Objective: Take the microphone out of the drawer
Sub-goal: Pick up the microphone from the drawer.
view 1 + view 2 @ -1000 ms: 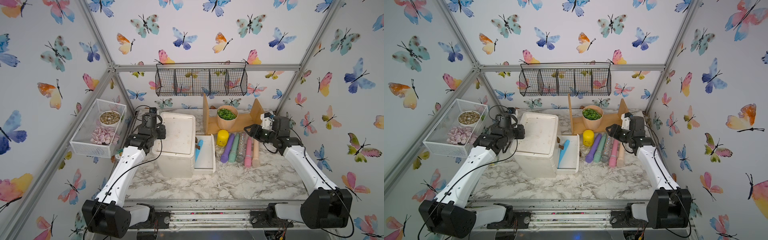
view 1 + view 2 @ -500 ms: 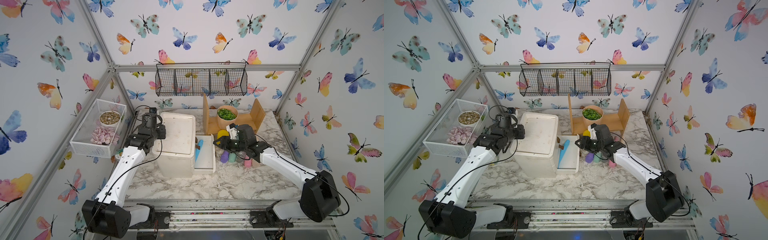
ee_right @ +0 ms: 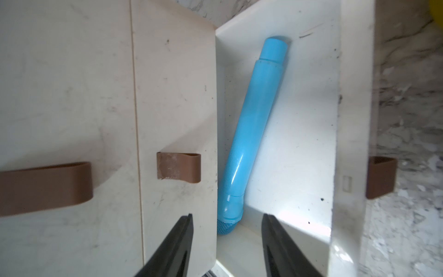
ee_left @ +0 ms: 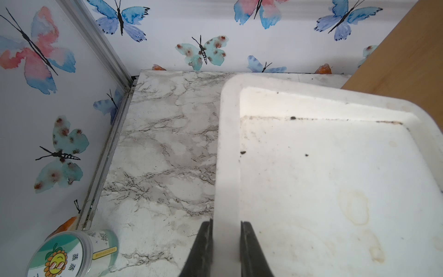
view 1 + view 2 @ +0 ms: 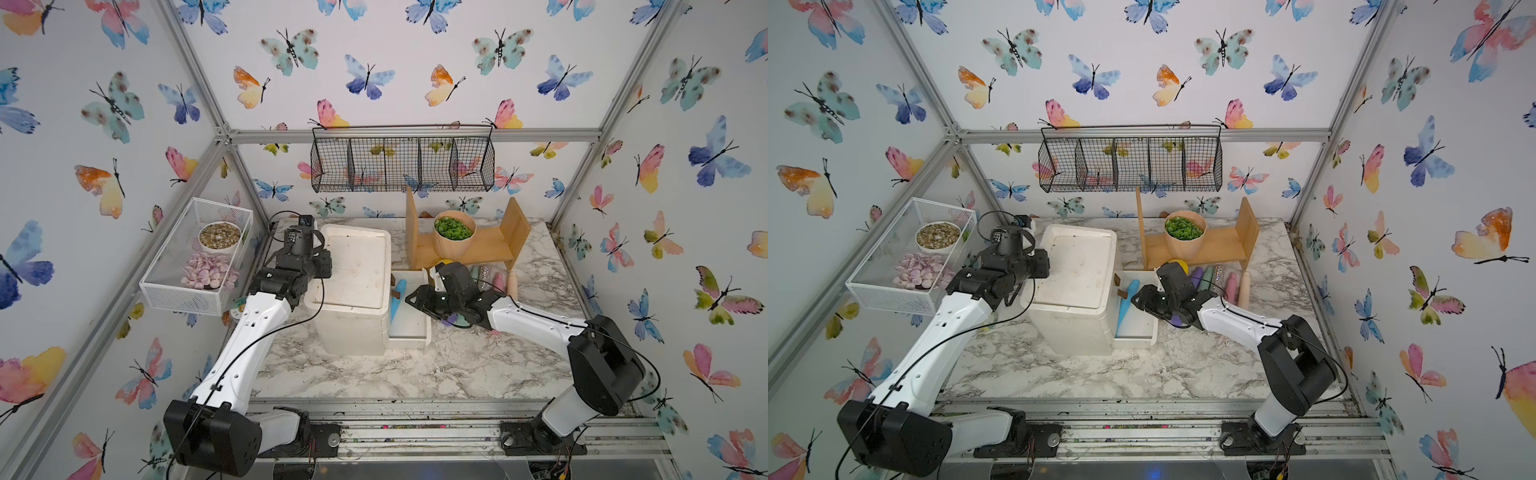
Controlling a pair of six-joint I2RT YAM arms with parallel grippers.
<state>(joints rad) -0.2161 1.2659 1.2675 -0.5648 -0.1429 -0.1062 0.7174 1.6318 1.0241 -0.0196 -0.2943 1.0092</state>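
Note:
A blue microphone lies lengthwise in the open drawer of the white cabinet. It lies against the cabinet's front, mesh head toward my right wrist camera. My right gripper hangs open over the drawer. One finger is over the cabinet's front edge, the other over the drawer floor, and the mesh head lies just beyond them. My left gripper is shut on the cabinet top's left rim.
Several coloured microphones lie side by side right of the drawer, partly under my right arm. Behind them stands a wooden shelf with a potted plant. A wire basket hangs on the back wall. A small jar stands left of the cabinet.
My right arm has swung in from the right side of the table to over the open drawer, its jaws a little narrower. The left arm has not moved.

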